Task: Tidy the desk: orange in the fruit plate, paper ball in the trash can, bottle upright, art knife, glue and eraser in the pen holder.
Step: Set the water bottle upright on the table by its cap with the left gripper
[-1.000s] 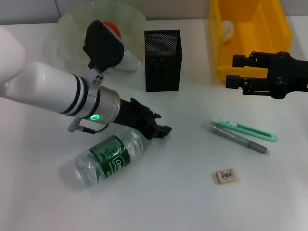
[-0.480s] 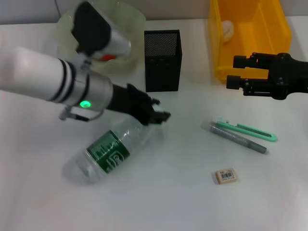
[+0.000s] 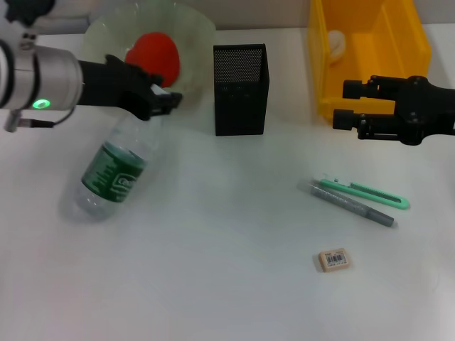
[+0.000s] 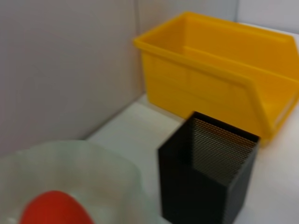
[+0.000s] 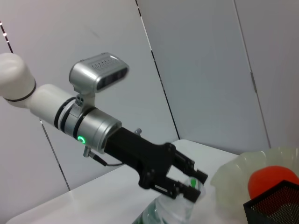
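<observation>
Left gripper [image 3: 162, 101] pinches the bottle [image 3: 114, 170] at its neck, tilted, base on the desk [image 3: 227, 284] near its left edge. Righting is underway; next, I judge, swing it vertical, then release. Right gripper [image 3: 350, 104] hovers spread beside the trash can [image 3: 370, 50].

Left arm: glossy white cylindrical link with rounded shoulder, ringed by two thin black bands, followed by a brushed silver wrist collar bearing a small lit green indicator. A silver, rounded-box camera housing with a dark front sits on a bracket above the collar; a thin dark cable loops beneath it. Left claw [image 3: 165, 100]: matte black, angular body, short black fingers. Right claw [image 3: 346, 104]: all matte black, blocky body, two parallel rounded finger ends.
</observation>
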`<act>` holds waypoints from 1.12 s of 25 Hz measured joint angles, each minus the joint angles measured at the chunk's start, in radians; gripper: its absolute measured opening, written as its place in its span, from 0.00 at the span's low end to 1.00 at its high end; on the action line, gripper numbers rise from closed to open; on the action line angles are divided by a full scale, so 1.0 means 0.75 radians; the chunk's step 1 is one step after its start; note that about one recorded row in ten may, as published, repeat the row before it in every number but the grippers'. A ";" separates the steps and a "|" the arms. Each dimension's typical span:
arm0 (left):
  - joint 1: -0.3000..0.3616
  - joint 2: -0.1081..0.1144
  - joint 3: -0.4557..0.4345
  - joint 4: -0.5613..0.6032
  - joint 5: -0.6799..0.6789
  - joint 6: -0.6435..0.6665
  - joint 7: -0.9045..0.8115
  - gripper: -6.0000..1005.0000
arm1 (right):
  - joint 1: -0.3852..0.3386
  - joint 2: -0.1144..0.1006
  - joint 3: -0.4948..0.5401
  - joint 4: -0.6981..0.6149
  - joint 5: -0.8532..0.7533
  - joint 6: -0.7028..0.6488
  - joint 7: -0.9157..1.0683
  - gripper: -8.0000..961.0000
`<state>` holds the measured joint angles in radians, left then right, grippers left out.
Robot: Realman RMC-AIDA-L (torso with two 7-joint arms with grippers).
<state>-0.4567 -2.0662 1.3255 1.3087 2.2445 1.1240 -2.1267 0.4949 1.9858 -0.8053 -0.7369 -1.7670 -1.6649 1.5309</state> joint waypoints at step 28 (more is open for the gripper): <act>0.114 0.002 -0.063 0.272 0.004 0.012 0.015 0.43 | 0.009 0.022 0.000 -0.009 0.000 -0.001 0.016 0.77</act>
<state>-0.3709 -2.0649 1.2779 1.5130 2.2474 1.1334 -2.1153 0.5017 2.0026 -0.8053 -0.7438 -1.7671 -1.6655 1.5432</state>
